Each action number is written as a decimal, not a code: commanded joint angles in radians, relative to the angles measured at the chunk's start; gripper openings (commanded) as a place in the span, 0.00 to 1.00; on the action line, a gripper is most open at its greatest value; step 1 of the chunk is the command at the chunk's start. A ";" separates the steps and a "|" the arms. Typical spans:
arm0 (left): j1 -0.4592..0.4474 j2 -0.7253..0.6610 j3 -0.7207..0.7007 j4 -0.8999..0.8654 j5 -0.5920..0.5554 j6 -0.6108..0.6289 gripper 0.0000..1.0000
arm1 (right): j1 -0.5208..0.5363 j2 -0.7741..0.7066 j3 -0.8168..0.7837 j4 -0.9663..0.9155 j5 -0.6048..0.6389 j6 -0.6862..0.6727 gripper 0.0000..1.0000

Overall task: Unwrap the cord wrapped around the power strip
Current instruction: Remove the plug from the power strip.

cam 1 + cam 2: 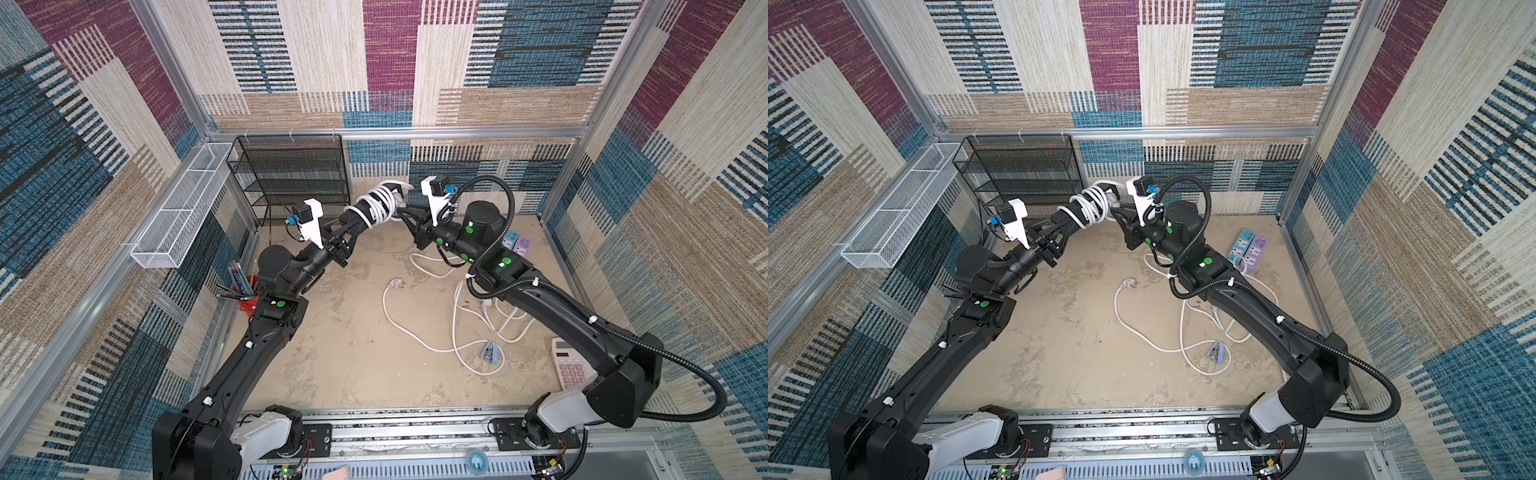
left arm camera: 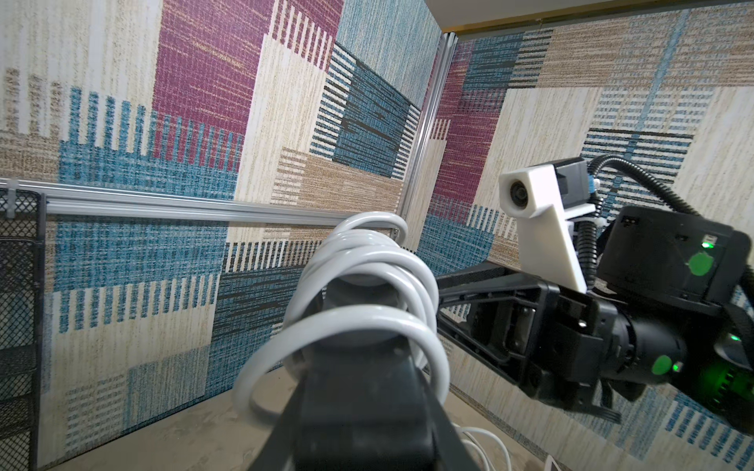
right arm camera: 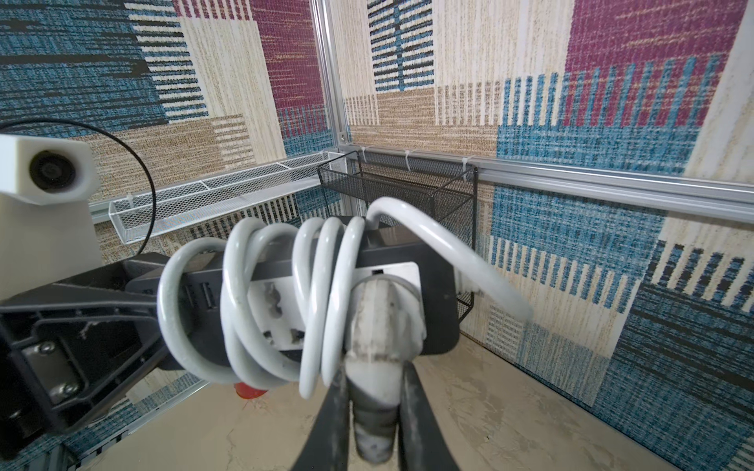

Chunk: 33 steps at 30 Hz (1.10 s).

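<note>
A black power strip [image 3: 436,293] with a white socket face hangs in the air at the back of the table, wound with several turns of white cord [image 3: 240,293]. My left gripper [image 1: 353,216] is shut on one end of the strip [image 2: 359,407]; the coils [image 2: 367,285] hide the rest of the strip in the left wrist view. My right gripper [image 3: 373,391] is shut on the cord's white plug [image 3: 379,326], which sits against the socket face. In both top views the wound strip [image 1: 376,203] [image 1: 1090,205] spans between the two grippers, with the right gripper [image 1: 1115,210] at its other end.
A black mesh shelf [image 1: 291,178] stands just behind the strip, and a white mesh basket [image 1: 183,208] hangs on the left wall. On the table lie another loose white cord [image 1: 415,332], pastel power strips [image 1: 515,243], a blue clip [image 1: 488,351], a pink calculator [image 1: 571,365] and a red pen cup [image 1: 247,297].
</note>
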 commanded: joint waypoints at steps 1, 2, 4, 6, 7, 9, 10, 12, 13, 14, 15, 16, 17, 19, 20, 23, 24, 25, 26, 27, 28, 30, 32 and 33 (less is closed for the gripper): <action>-0.006 -0.003 -0.001 -0.032 0.160 0.028 0.00 | 0.034 0.015 0.001 0.118 -0.030 0.001 0.02; -0.007 -0.001 -0.001 -0.032 0.160 0.028 0.00 | 0.041 0.016 0.001 0.118 -0.026 -0.002 0.02; -0.007 0.001 -0.001 -0.035 0.160 0.028 0.00 | 0.045 0.016 0.001 0.109 -0.014 -0.007 0.02; -0.006 -0.004 0.000 -0.038 0.156 0.034 0.00 | 0.041 0.003 -0.007 0.103 0.015 -0.022 0.02; -0.006 -0.008 0.001 -0.044 0.155 0.037 0.00 | 0.033 -0.005 -0.007 0.092 0.022 -0.029 0.02; -0.005 -0.016 0.001 -0.057 0.149 0.047 0.00 | -0.006 -0.025 -0.016 0.081 0.007 -0.021 0.02; -0.004 -0.021 0.002 -0.065 0.147 0.053 0.00 | -0.037 -0.038 -0.030 0.084 -0.015 -0.009 0.02; -0.001 -0.027 0.004 -0.074 0.143 0.061 0.00 | -0.087 -0.066 -0.050 0.086 -0.029 -0.006 0.02; 0.002 -0.030 0.005 -0.079 0.140 0.062 0.00 | -0.114 -0.077 -0.057 0.080 -0.038 -0.005 0.02; 0.004 -0.030 0.006 -0.082 0.139 0.063 0.00 | -0.136 -0.087 -0.063 0.079 -0.047 -0.004 0.02; 0.008 -0.030 0.007 -0.084 0.139 0.062 0.00 | -0.156 -0.094 -0.069 0.078 -0.058 -0.001 0.02; 0.011 -0.029 0.007 -0.083 0.139 0.059 0.00 | -0.168 -0.100 -0.070 0.074 -0.062 -0.003 0.02; 0.015 -0.028 0.007 -0.080 0.139 0.056 0.00 | -0.171 -0.102 -0.070 0.070 -0.059 -0.009 0.02; 0.020 -0.025 0.005 -0.068 0.141 0.046 0.00 | -0.170 -0.102 -0.068 0.066 -0.073 -0.004 0.02; 0.021 -0.023 0.006 -0.066 0.142 0.045 0.00 | -0.170 -0.105 -0.075 0.073 -0.080 0.001 0.02; 0.023 -0.022 0.007 -0.069 0.140 0.048 0.00 | -0.151 -0.108 -0.095 0.088 -0.068 0.000 0.02; 0.023 -0.023 0.007 -0.072 0.139 0.051 0.00 | -0.136 -0.108 -0.098 0.089 -0.052 -0.010 0.02; 0.024 -0.021 0.007 -0.074 0.136 0.052 0.00 | -0.114 -0.107 -0.097 0.089 -0.037 -0.018 0.02; 0.024 -0.019 0.008 -0.074 0.137 0.052 0.00 | -0.096 -0.103 -0.095 0.091 -0.021 -0.026 0.02; 0.024 -0.017 0.011 -0.073 0.136 0.050 0.00 | -0.064 -0.096 -0.089 0.092 0.001 -0.039 0.02; 0.024 -0.013 0.011 -0.073 0.136 0.047 0.00 | -0.037 -0.088 -0.081 0.090 0.019 -0.049 0.02; 0.024 -0.007 0.011 -0.074 0.131 0.042 0.00 | 0.020 -0.061 -0.060 0.092 0.053 -0.063 0.02; 0.024 -0.006 0.011 -0.086 0.111 0.043 0.00 | 0.066 -0.039 -0.049 0.103 0.080 -0.072 0.02; 0.023 -0.008 0.013 -0.096 0.103 0.048 0.00 | 0.088 -0.027 -0.044 0.108 0.098 -0.077 0.01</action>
